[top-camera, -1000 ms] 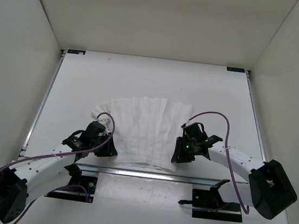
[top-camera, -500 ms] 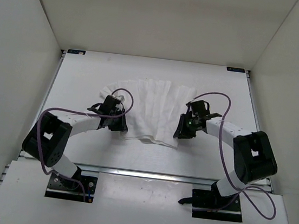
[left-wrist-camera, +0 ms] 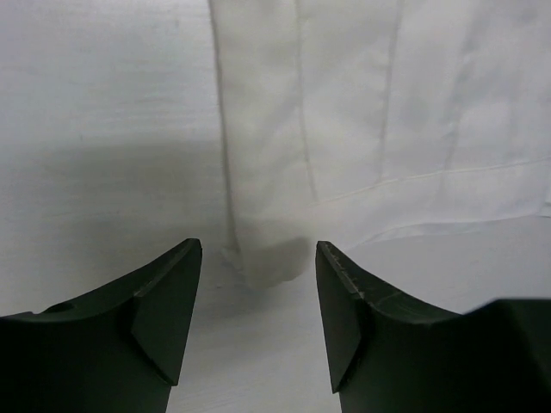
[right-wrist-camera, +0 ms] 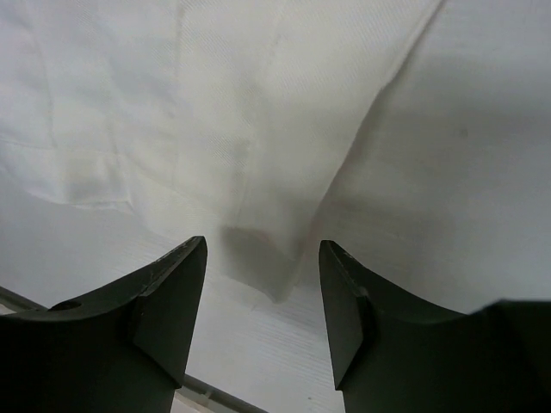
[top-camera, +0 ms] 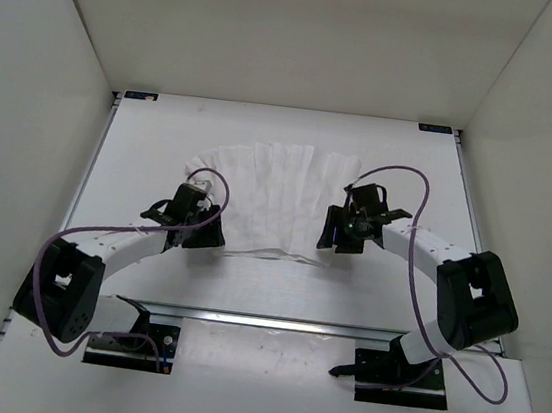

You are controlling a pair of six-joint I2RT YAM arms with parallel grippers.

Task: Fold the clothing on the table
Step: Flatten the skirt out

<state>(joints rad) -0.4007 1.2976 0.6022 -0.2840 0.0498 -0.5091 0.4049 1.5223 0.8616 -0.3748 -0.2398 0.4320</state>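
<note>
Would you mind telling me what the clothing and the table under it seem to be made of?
The clothing looks like thin, matte white woven fabric: pleat lines, a stitched hem and limp corners show. The table seems a hard, flat, matte white board, possibly laminate; the look leaves that open.

Clothing ahead; bare table beyond; walls seemingly near.

You're working in a robotics lab cell: plain white enclosure walls box in a white tabletop edged with metal rails. A left arm and right arm, trailing purple cables, are bolted at its near edge.
</note>
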